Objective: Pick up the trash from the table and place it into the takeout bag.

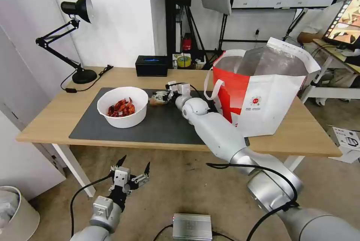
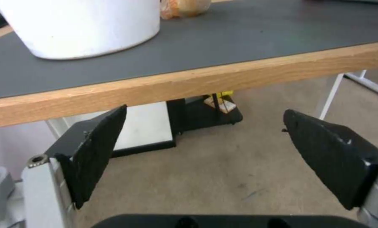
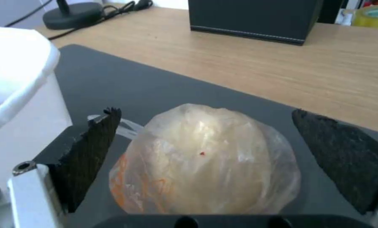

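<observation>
Head view showed the left claw nearest, parked low before the bench with its fingers spread wide and empty. Farther in, the right claw stood wide around the wrapped lump on the dark mat, not yet closed on it. Beside it, the white bowl of red shells sat on the mat. Beyond, to the right, the takeout bag stood open. I judged the task part done: lump and bowl remained.

R hand fwd, fingers spread, L hand low, open
</observation>
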### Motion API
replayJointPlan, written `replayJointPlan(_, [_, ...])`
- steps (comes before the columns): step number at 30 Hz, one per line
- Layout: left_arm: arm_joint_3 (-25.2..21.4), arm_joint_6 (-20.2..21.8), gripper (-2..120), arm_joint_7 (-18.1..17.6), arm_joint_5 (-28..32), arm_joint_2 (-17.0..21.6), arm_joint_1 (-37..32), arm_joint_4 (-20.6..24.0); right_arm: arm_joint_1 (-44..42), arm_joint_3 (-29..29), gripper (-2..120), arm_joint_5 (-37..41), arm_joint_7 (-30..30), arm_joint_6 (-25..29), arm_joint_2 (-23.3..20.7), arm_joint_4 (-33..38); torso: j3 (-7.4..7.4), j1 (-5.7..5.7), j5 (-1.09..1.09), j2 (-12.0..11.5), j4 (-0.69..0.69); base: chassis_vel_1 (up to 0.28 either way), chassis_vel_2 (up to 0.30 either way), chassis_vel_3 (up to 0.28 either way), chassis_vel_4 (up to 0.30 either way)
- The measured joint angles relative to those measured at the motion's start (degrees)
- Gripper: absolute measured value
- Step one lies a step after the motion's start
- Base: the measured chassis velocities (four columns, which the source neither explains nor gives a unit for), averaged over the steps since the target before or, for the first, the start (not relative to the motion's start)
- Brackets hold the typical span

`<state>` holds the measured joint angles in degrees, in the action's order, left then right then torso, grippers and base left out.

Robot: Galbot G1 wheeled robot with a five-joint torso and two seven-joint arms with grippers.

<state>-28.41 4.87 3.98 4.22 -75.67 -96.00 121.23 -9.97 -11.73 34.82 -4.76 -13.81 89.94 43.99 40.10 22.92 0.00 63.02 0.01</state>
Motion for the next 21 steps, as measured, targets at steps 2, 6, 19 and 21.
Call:
replayJointPlan(2, [-0.02,0.00,100,0.00,-0.01,0.01,-0.02,0.03,0.22,0.01,100,-0.23,-0.11,0.00,0.10,-0.41,0.00,0.00,0.00,0.00,0.00,0.000,0.000,0.000,0.000])
replayJointPlan(6, [-0.02,0.00,100,0.00,-0.02,0.03,-0.06,0.13,0.80,-0.05,100,-0.66,-0.77,0.01,0.13,-1.54,0.00,0.00,0.00,0.00,-0.01,0.000,0.000,0.000,0.000])
replayJointPlan(19, [0.38,0.01,100,-0.01,-0.27,0.01,-0.12,0.01,1.41,-0.42,100,-1.46,-3.47,0.22,0.15,-3.88,0.00,0.00,0.00,0.00,-0.01,0.000,0.000,0.000,0.000])
replayJointPlan(21, [0.50,0.00,100,-0.01,-0.42,-0.09,-0.11,-0.06,1.51,-0.39,100,-1.50,-3.89,0.24,0.16,-4.47,0.00,0.00,0.00,0.00,-0.01,0.000,0.000,0.000,0.000])
